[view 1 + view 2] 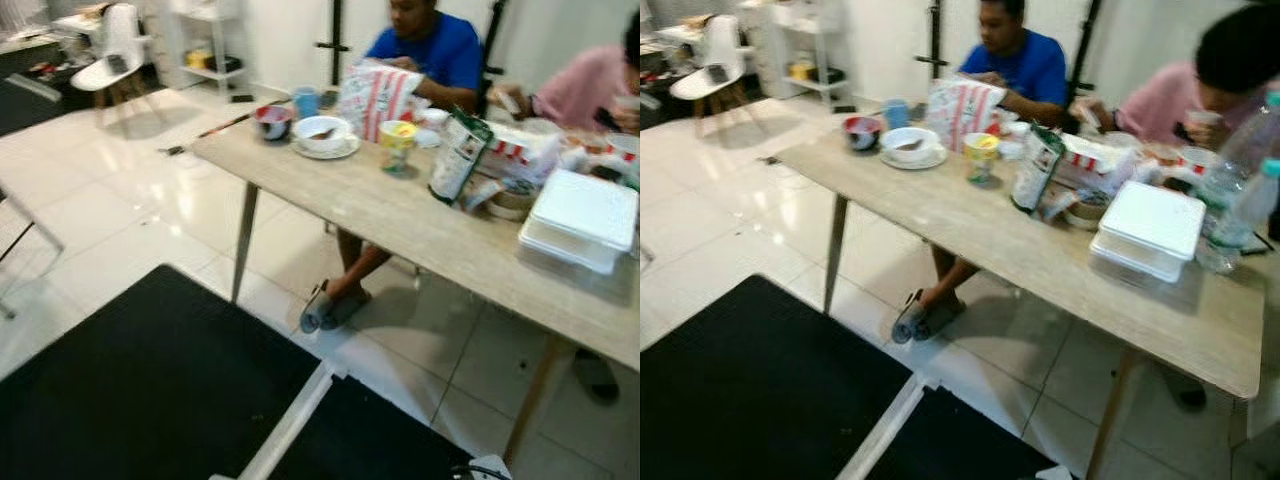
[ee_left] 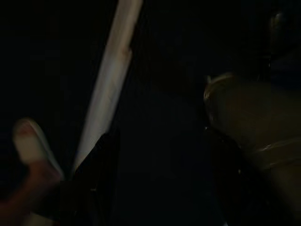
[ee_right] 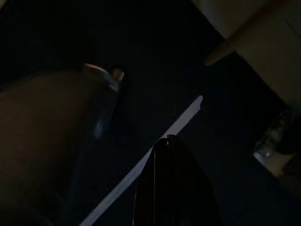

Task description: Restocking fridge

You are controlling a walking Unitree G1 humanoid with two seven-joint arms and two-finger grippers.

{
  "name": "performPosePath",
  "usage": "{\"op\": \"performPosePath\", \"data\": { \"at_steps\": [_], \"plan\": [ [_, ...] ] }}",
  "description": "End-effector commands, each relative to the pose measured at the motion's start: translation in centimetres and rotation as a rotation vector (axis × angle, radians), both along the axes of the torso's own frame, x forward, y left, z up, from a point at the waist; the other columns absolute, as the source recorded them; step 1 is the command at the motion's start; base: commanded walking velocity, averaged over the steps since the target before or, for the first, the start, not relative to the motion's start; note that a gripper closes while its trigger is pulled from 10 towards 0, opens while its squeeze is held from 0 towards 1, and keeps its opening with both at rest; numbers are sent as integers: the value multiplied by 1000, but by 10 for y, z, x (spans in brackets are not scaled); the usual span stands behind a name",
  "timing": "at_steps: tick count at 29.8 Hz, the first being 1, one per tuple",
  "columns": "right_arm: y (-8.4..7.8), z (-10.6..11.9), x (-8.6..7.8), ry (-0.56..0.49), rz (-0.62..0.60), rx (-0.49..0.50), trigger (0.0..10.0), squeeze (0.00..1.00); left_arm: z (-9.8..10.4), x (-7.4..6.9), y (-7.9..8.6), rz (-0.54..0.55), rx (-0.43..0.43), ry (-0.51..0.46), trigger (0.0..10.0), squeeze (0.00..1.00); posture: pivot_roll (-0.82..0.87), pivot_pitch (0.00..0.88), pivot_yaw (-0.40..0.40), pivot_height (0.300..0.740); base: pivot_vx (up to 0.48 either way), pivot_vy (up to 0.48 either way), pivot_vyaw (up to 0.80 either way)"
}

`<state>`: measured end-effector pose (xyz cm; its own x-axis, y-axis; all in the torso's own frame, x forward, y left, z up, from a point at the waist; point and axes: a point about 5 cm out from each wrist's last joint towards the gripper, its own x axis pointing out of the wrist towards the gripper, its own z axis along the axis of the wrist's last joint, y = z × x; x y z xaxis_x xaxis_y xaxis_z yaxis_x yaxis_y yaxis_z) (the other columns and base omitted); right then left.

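Black floor mats (image 1: 150,390), split by a white strip (image 1: 290,420), lie nearest the robot on the glossy white tiled floor (image 1: 120,210). Beyond them stands a long pale wood-top dining table (image 1: 970,225) on slim angled legs, running from the middle of the room toward the robot's right.

Two seated people occupy the far side: one in a blue shirt (image 1: 1025,62), one in a pink top (image 1: 1160,100). A white moulded chair (image 1: 112,50) and a white shelving unit (image 1: 215,40) stand at the far left.

Table contents, in descending size: a white foam clamshell box (image 1: 1150,230) near the right end; a red-and-white striped bag (image 1: 962,108); a dark green pouch (image 1: 1037,168); two clear plastic bottles (image 1: 1240,200) at the right edge; a white bowl on a plate (image 1: 910,146); a yellow-lidded cup (image 1: 981,155); a small dark bowl (image 1: 862,130).

Both arms hang idle in shade. The left gripper (image 2: 94,183) and right gripper (image 3: 171,183) show as dark shapes above the mat; whether either is spread or pressed together cannot be told, and neither visibly carries anything.

Assessment: no fridge is in sight. Candidate stock, likely the bottles, sits untouched on the table. Restocking appears not yet begun; approach, pick-up and transport all remain.
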<state>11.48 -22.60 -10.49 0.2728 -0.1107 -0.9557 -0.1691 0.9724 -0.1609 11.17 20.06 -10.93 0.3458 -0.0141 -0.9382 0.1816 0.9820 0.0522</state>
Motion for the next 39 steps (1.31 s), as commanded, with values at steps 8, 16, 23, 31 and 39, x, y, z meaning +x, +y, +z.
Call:
{"op": "performPosePath", "data": {
  "at_steps": [8, 16, 23, 31, 39],
  "plan": [
    [-4, 3, 7, -17, 22, -13, 10000, 0, -1, -6, 1, 23, 3, 4, 10000, 0, -10, 0, 41, 740, 117, 0, -769],
    [-7, 3, 6, -11, 24, -19, 10000, 0, -1, -6, 1, 21, 2, 4, 10000, 0, -9, 0, 42, 740, 0, 0, -769],
    [-8, 3, 5, -7, 29, -32, 10000, 0, 0, 1, -2, 10, -15, -20, 10000, 0, -11, 0, 39, 740, 0, 0, -764],
    [-8, 3, 3, -5, 30, -41, 10000, 0, -1, -4, -1, 7, -3, -4, 10000, 0, -15, 0, 34, 740, 0, 0, -765],
    [-11, 5, 8, -43, 31, -52, 10000, 0, -1, -7, 1, 5, 11, 3, 10000, 0, -19, 0, 31, 740, 0, 0, -384]
  ]
}}
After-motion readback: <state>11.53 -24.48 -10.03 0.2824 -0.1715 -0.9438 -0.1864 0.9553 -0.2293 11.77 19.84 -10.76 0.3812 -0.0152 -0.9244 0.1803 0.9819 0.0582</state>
